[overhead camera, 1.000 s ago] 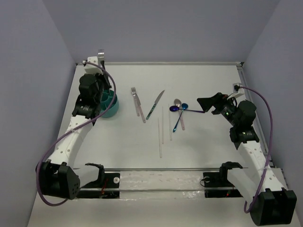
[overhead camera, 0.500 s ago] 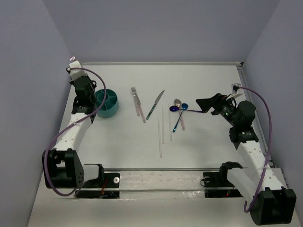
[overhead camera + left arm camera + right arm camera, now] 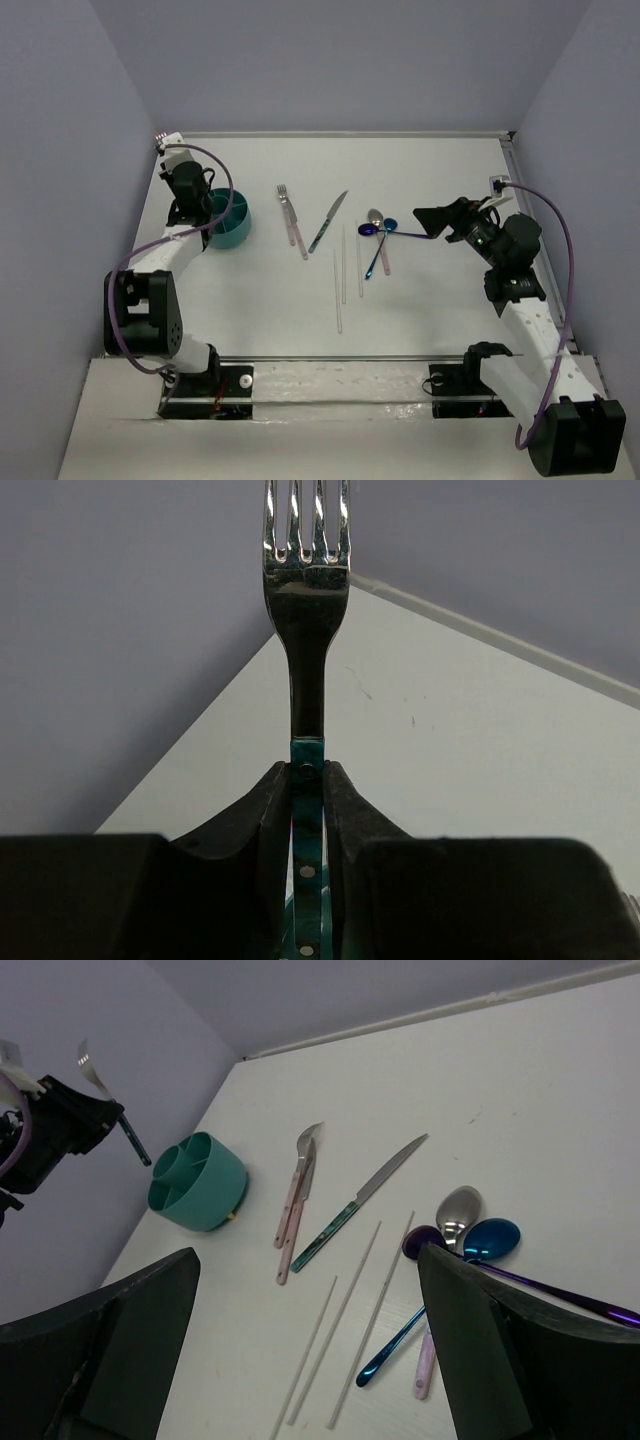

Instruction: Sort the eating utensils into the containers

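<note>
My left gripper (image 3: pixel 172 155) is shut on the teal handle of a silver fork (image 3: pixel 306 590), its tines up, at the far left corner beside the teal caddy (image 3: pixel 230 222). It also shows in the right wrist view (image 3: pixel 70 1125), with the handle end just above and left of the caddy (image 3: pixel 197 1182). A pink-handled fork and knife (image 3: pixel 291 222), a teal-handled knife (image 3: pixel 327 222), thin chopsticks (image 3: pixel 345 268) and silver and blue-purple spoons (image 3: pixel 378 230) lie mid-table. My right gripper (image 3: pixel 440 220) is open and empty, hovering right of the spoons.
Lavender walls close in the table on the left, back and right. A metal rail (image 3: pixel 511 150) runs along the right edge. The chopsticks (image 3: pixel 350 1320) lie between my right fingers (image 3: pixel 110 1360) in the right wrist view.
My left arm has swung left and back from over the caddy toward the far left corner, still holding the fork. The right arm has not moved.
</note>
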{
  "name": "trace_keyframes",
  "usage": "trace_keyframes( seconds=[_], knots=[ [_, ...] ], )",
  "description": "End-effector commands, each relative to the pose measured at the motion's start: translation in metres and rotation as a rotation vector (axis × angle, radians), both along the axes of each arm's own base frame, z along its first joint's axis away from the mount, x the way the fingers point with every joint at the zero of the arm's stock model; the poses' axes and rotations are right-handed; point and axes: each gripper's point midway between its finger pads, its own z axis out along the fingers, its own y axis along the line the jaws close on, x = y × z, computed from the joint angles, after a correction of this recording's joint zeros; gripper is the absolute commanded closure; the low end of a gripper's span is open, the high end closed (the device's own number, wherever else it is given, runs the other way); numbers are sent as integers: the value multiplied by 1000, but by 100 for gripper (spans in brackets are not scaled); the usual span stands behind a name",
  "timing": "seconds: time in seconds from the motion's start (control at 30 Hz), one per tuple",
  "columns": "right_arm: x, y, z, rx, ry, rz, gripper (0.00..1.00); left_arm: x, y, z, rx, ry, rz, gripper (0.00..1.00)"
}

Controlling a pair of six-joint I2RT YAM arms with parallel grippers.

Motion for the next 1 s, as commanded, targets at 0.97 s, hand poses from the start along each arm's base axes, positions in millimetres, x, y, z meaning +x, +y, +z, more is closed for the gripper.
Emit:
trace_keyframes(
  seconds=[0.97],
  knots=[
    [-5,5,12,18,-83,39,4,16,-19,-30,30,-41,35,100]
  ],
)
